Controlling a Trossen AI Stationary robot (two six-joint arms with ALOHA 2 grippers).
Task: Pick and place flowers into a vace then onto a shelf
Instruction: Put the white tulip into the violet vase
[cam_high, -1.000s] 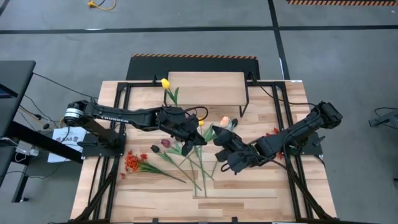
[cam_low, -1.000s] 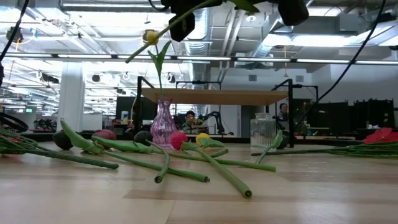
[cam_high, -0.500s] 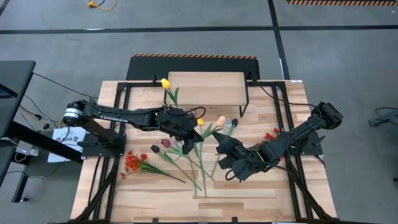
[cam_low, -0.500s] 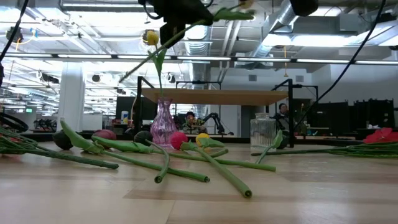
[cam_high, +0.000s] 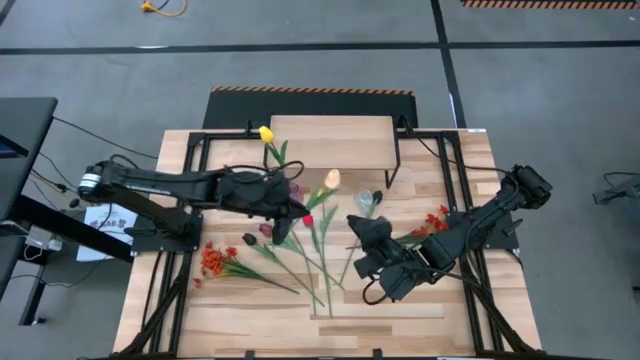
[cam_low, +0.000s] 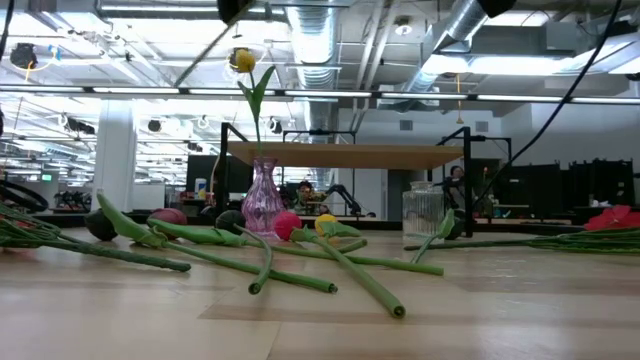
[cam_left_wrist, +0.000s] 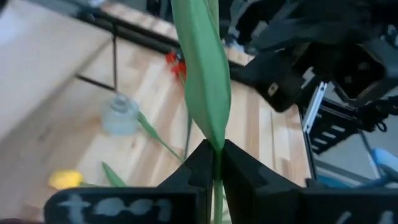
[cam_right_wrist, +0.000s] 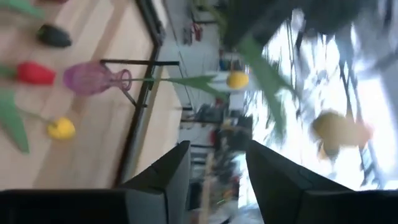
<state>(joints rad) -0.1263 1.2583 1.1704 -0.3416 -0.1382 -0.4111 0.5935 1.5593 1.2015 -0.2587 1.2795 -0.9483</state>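
Plank surface of light wood, black frame rails running along its left and right sides, grey concrete floor all around. Shelf sits at the far edge, centre, wood top on thin black legs. Pink glass vase stands just in front of shelf, left of centre, holding one yellow tulip upright. Clear glass jar stands toward the right of centre, near the shelf's front right leg.

Left gripper is raised above mid surface, jaws pinched shut on the stem of a cream-headed tulip; left wrist view shows the stem and a broad green leaf clamped between the fingers. Right gripper hovers over the right-centre part of the surface, jaws partly apart, nothing between them.

Loose flowers lie across mid surface, stems fanned toward the near edge: red head, dark maroon head, small yellow head. Orange-red spray lies near the left rail. Red blossoms lie by the right rail, partly under the right arm.

Low view shows an open workshop hall behind: exposed ducts, strip lights, white column, a person seated far back under the shelf line. Paper sheets lie off the left edge, near the left arm base.
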